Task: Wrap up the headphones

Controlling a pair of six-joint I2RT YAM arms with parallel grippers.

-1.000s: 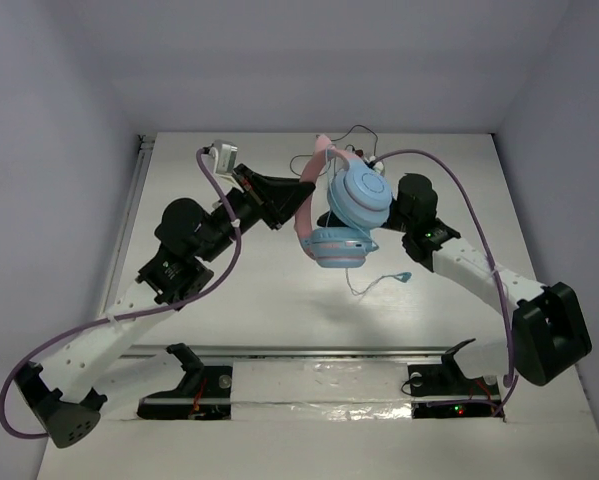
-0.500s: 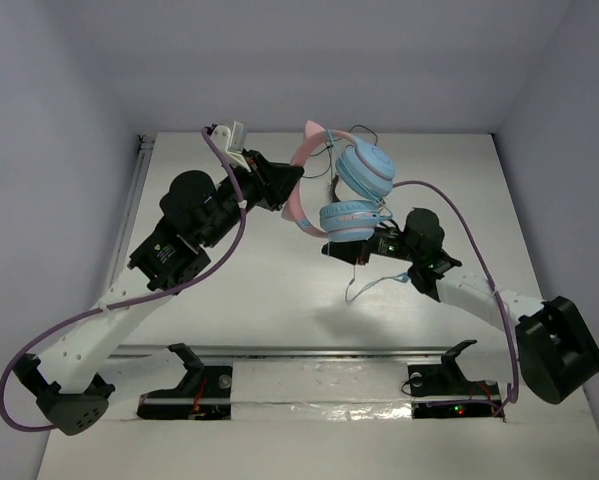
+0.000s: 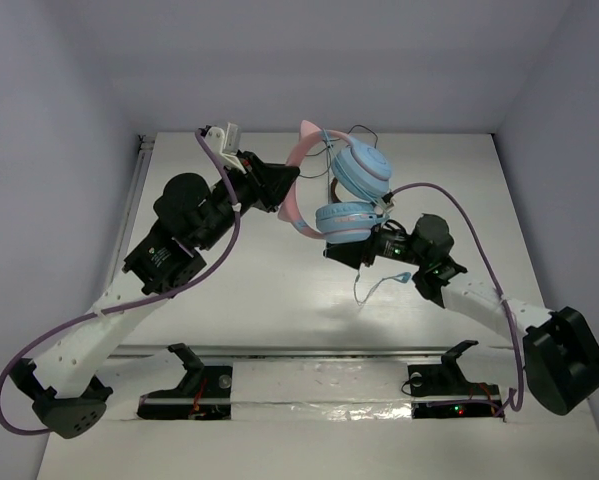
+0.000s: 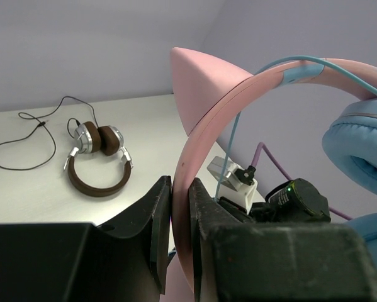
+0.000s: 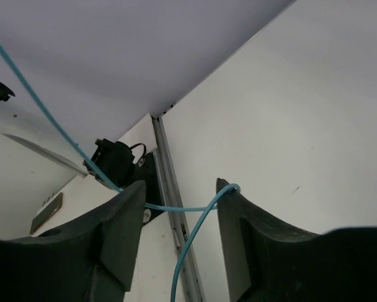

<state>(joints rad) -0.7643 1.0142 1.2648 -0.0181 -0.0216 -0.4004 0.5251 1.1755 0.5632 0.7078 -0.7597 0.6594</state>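
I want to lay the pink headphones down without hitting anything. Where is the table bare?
Bare table lies between the left arm and the right arm, before the front rail, and at the far right corner. The far middle is crowded: the brown headphones and their black cable lie there.

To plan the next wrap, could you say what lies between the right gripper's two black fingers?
The right wrist view shows the thin light blue cable of the pink-and-blue headphones spanning the open right gripper.
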